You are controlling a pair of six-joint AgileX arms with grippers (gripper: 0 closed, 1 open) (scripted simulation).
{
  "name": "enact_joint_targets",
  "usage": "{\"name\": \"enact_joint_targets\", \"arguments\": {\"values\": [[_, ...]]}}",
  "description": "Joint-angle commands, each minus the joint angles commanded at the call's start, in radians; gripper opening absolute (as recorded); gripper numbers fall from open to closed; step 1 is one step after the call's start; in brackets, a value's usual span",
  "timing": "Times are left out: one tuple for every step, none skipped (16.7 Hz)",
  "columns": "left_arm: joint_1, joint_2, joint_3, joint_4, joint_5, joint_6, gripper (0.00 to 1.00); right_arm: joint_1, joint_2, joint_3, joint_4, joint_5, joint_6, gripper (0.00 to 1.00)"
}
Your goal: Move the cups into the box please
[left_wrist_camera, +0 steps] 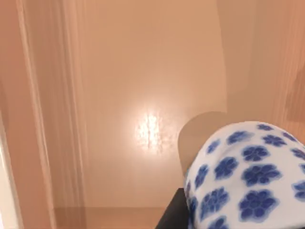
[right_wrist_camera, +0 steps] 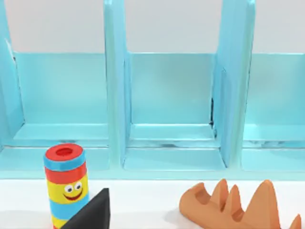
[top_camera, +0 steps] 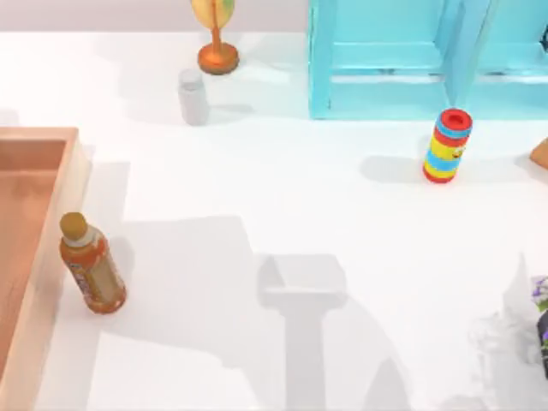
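The wooden box (top_camera: 34,257) sits at the table's nine o'clock edge, long axis running twelve to six. Over its reddish floor (left_wrist_camera: 143,95), the left gripper (left_wrist_camera: 174,214) carries the white cup with blue flowers (left_wrist_camera: 248,176), though its grip and the cup's tilt I cannot tell. Beside the box stands an orange-brown bottle (top_camera: 92,265). The right gripper (right_wrist_camera: 90,212) faces the turquoise shelf (right_wrist_camera: 167,95) and striped cylinder (right_wrist_camera: 66,183); its fingers I cannot tell.

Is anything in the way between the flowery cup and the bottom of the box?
Nothing visible is. In the left wrist view the flowery cup hangs over the bare reddish-brown floor of the box, with open space beneath it.
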Motion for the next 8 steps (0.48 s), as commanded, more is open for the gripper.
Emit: {"name": "enact_joint_targets", "arguments": {"values": [[0.000,-0.001,-0.014,0.014,0.001,0.001,0.00,0.000,0.000,0.000,0.000,0.000,0.000,1.00],[0.002,-0.001,-0.038,0.038,0.001,0.001,0.00,0.000,0.000,0.000,0.000,0.000,0.000,1.00],[0.003,-0.001,-0.069,0.070,-0.001,0.002,0.00,0.000,0.000,0.000,0.000,0.000,0.000,1.00],[0.004,0.000,-0.108,0.110,-0.001,0.001,0.00,0.000,0.000,0.000,0.000,0.000,0.000,1.00],[0.006,0.000,-0.149,0.155,0.000,0.001,0.00,0.000,0.000,0.000,0.000,0.000,0.000,1.00],[0.007,0.001,-0.189,0.194,0.000,0.003,0.00,0.000,0.000,0.000,0.000,0.000,0.000,1.00],[0.007,0.003,-0.218,0.223,0.000,0.003,0.00,0.000,0.000,0.000,0.000,0.000,0.000,1.00],[0.009,0.005,-0.236,0.241,0.000,0.004,0.00,0.000,0.000,0.000,0.000,0.000,0.000,1.00]]}}
